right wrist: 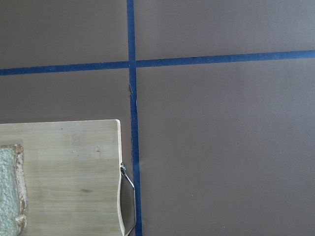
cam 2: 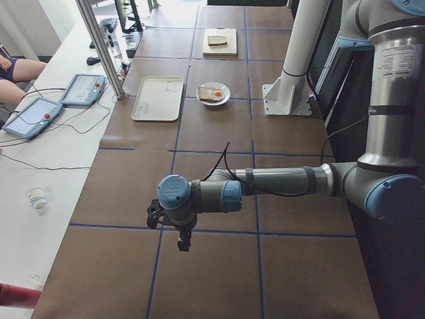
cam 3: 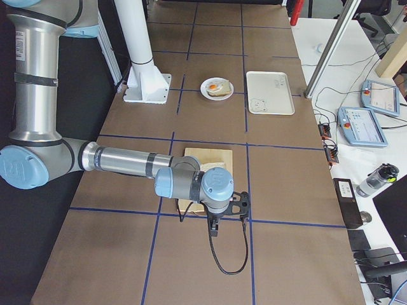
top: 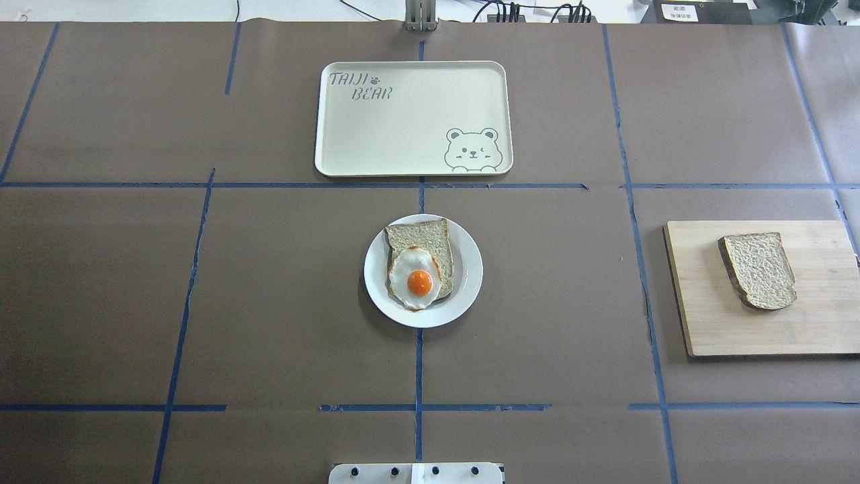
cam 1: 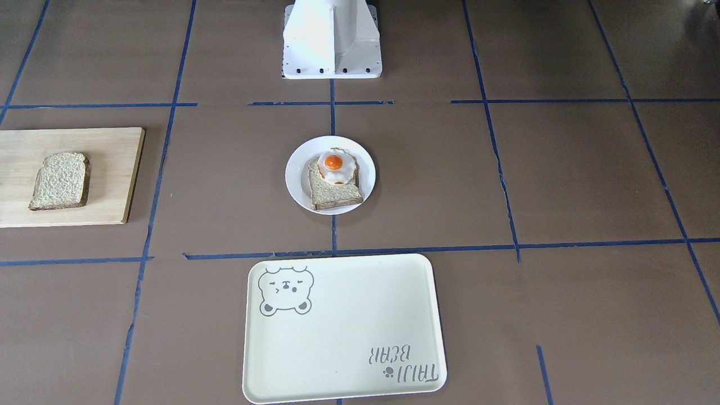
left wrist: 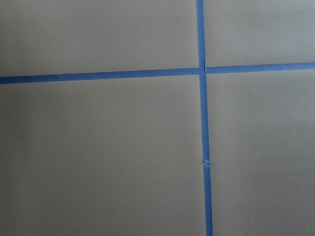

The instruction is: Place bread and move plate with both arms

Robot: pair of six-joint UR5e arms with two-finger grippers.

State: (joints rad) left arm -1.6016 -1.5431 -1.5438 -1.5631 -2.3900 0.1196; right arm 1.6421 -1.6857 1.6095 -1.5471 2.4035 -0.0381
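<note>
The plain bread slice (top: 760, 270) lies on a wooden board (top: 712, 329) at the overhead view's right; it also shows in the front view (cam 1: 60, 181), and its edge shows in the right wrist view (right wrist: 10, 191). The white plate (top: 470, 269) sits at the table's middle and bears another slice topped with a fried egg (top: 419, 281). My left gripper (cam 2: 182, 240) shows only in the left side view, far from the plate. My right gripper (cam 3: 215, 227) shows only in the right side view, just past the board's end. Both are open.
A cream bear tray (top: 403, 134) lies beyond the plate. The white pedestal (cam 1: 332, 39) stands on the robot's side of the plate. The left wrist view shows only brown table with blue tape lines (left wrist: 202, 147). A metal loop (right wrist: 129, 183) sticks out of the board's end.
</note>
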